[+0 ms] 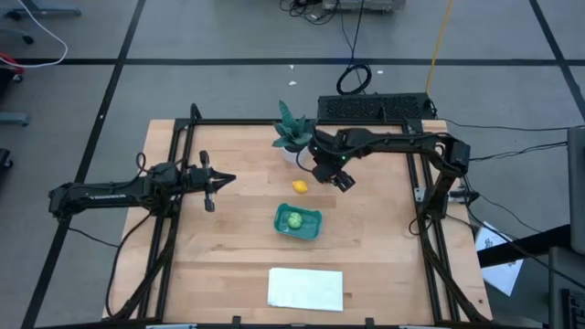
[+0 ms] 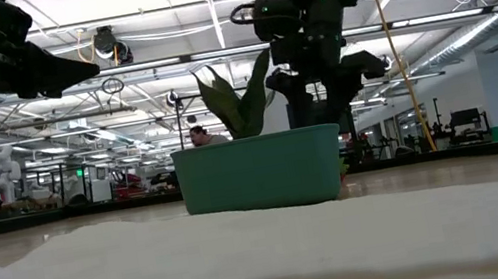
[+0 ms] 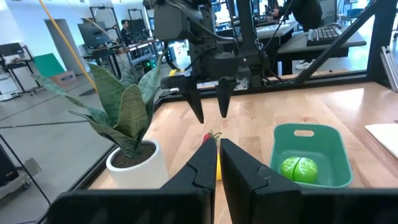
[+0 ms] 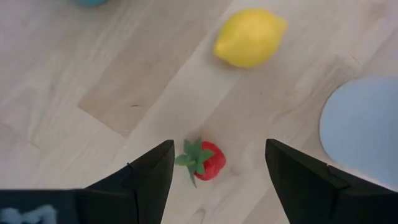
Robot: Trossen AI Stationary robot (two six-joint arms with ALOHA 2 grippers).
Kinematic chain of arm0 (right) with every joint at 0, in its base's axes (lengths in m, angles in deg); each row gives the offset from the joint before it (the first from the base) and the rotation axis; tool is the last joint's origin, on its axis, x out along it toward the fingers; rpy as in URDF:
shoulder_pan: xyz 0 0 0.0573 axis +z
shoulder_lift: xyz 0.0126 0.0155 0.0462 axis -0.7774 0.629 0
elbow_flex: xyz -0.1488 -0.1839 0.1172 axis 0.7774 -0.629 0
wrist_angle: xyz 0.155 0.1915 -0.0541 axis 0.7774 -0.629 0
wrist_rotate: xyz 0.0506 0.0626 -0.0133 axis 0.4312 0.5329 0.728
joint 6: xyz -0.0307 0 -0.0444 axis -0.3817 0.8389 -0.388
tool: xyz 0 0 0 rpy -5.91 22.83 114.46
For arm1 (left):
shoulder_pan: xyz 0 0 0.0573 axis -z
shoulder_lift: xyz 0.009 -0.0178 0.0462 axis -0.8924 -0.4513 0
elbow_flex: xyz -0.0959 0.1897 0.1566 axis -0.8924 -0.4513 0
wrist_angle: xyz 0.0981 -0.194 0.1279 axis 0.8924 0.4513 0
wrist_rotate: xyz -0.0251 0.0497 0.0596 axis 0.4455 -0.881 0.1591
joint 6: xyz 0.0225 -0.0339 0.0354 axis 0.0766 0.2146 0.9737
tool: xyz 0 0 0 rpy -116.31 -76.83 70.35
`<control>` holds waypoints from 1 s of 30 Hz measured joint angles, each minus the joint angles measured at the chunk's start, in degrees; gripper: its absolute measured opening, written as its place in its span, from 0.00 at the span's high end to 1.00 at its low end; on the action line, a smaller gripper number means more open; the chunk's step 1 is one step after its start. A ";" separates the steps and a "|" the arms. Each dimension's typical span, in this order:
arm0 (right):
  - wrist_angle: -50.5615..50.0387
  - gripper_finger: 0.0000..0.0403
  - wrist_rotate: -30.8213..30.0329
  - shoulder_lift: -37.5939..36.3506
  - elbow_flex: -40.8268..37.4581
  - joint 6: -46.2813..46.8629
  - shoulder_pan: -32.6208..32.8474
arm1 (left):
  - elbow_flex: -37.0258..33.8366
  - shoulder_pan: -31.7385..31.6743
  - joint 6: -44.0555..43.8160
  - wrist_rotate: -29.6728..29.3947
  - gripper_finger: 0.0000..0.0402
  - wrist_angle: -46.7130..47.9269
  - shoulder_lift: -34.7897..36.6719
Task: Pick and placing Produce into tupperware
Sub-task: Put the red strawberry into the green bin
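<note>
The teal tupperware (image 1: 310, 227) sits mid-table with the round light-green piece (image 1: 295, 219) inside it, which also shows in the left wrist view as the green piece (image 3: 298, 169). The yellow lemon (image 1: 300, 186) lies on the wood just beyond it. The small dark red piece (image 4: 206, 160) rests on the table near the lemon (image 4: 250, 37). My right gripper (image 4: 217, 169) hangs open above the red piece, fingers pointing down on either side of it without touching. My left gripper (image 1: 218, 180) hovers shut over the table's left part.
A spiky potted plant (image 1: 292, 132) in a white pot (image 4: 364, 130) stands close beside my right gripper, toward the far edge. A white flat sheet (image 1: 305, 288) lies near the near edge. Bare wood lies between the left gripper and the tupperware.
</note>
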 joint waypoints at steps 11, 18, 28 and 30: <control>2.66 0.39 -0.11 0.02 -4.77 -2.73 -0.09 | 0.00 -0.01 0.07 0.00 0.94 0.39 0.00; 6.12 0.26 -0.12 0.02 -4.77 0.87 -1.58 | 0.00 -0.02 0.04 0.00 0.94 0.37 0.00; 12.81 0.17 -3.45 0.02 -5.82 10.34 -1.77 | 0.00 -0.02 0.17 0.00 0.94 0.55 0.00; 12.93 0.18 -4.78 0.02 -5.82 14.90 -2.10 | 0.00 0.00 0.17 0.00 0.94 0.92 0.00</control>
